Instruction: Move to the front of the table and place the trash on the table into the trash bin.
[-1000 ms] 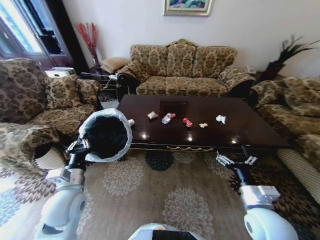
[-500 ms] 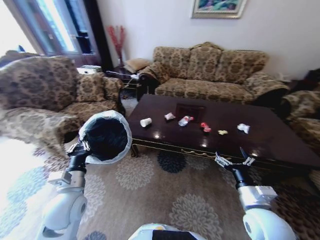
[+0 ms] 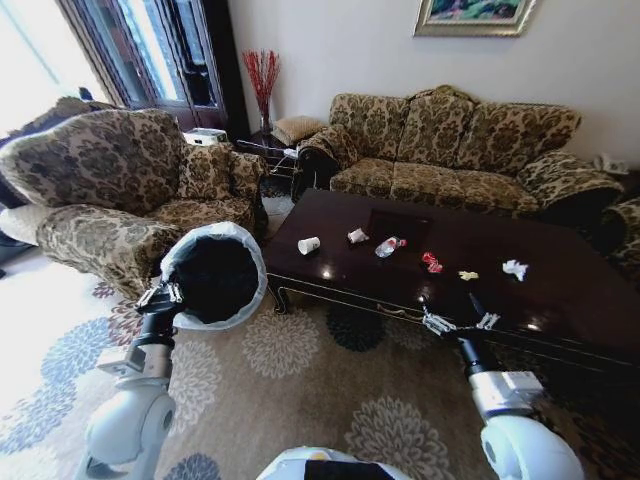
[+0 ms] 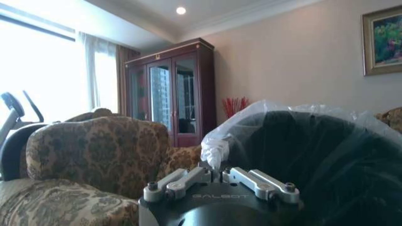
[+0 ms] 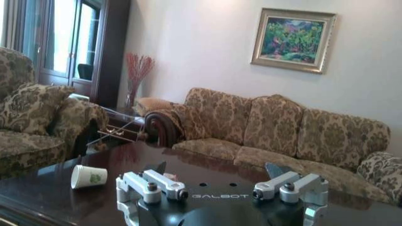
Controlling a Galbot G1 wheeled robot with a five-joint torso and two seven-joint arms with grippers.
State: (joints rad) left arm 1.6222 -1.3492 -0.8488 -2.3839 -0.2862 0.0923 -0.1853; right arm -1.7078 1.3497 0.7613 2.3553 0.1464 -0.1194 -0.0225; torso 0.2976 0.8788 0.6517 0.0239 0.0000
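The glossy dark table (image 3: 560,300) lies ahead and to my right. The trash on it runs in a row: a white paper cup (image 3: 309,245) on its side, a paper wad (image 3: 357,236), a clear bottle with a red cap (image 3: 389,246), a red wrapper (image 3: 432,263), a yellow scrap (image 3: 467,275) and another white wad (image 3: 514,269). My left gripper (image 3: 160,297) is shut on the rim of the black trash bin (image 3: 213,277) with its white liner, held off the floor and tilted, left of the table. The right gripper (image 3: 460,322) is open above the table's near edge. In the right wrist view the cup (image 5: 88,176) lies to the left of the gripper (image 5: 217,168).
A patterned armchair (image 3: 110,190) stands at the left and a matching sofa (image 3: 450,140) behind the table. A dark glass cabinet (image 3: 175,50) and a small side table (image 3: 275,150) fill the far left corner. Flowered carpet (image 3: 300,380) stretches between me and the table.
The whole view has swung: the table now sits further right and nearer, and the armchair and cabinet have come in at the left. Both arms keep the same pose.
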